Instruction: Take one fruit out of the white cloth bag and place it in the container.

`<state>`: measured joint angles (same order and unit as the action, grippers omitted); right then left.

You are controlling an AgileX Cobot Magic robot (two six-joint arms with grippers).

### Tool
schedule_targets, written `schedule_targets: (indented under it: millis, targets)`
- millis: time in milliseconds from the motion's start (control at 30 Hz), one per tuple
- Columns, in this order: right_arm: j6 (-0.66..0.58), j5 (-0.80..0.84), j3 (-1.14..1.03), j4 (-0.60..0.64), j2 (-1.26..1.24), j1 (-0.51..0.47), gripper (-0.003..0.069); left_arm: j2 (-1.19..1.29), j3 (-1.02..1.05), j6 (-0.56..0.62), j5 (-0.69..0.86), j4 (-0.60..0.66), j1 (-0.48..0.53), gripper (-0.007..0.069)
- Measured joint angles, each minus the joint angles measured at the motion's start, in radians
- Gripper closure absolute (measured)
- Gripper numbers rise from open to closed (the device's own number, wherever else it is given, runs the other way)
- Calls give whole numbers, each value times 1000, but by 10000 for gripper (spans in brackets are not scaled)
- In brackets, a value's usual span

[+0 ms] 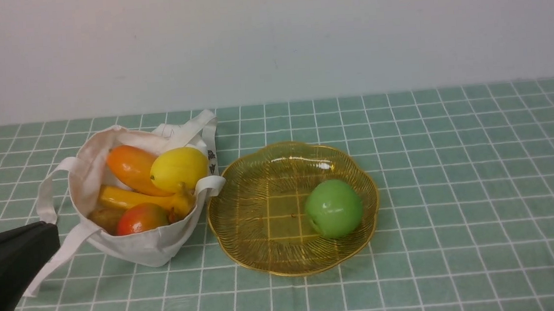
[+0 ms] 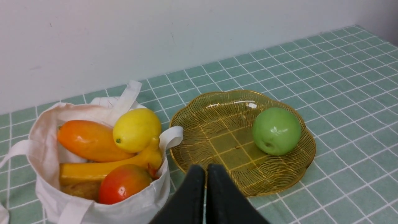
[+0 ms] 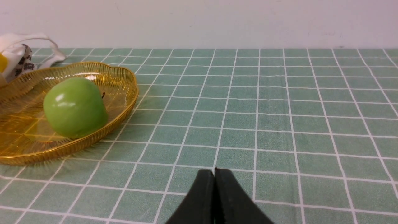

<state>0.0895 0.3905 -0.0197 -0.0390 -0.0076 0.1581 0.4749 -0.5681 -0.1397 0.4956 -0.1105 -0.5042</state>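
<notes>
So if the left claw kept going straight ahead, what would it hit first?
The left claw would probably meet the near rim of the yellow dish, beside the bag, though depth is unclear.

On table: bag at left, dish just beside it on the right, near centre. One strap of bag at dish rim, another trailing off bag's left side toward the front. In bag: lemon on top at dish side, mango left of it, banana lying across in front of both, round fruit against front wall. In dish: apple, right of middle, well apart from bag. Wall behind everything.
</notes>
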Motion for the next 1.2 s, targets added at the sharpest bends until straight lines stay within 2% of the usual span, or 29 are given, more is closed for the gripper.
schedule_targets:
  millis: [133,267,467,767,967,1200]
  targets:
    - [0,0,0,0,0,0,674,-4,21,0,-11,0,0,632]
    - [0,0,0,0,0,0,674,-59,131,0,-88,1,30,632]
    - [0,0,0,0,0,0,674,-276,354,0,-160,31,204,632]
    - [0,0,0,0,0,0,674,-475,575,0,-160,53,430,632]
    - [0,0,0,0,0,0,674,-485,596,0,-156,53,492,632]
    - [0,0,0,0,0,0,674,-485,596,0,-136,53,499,632]
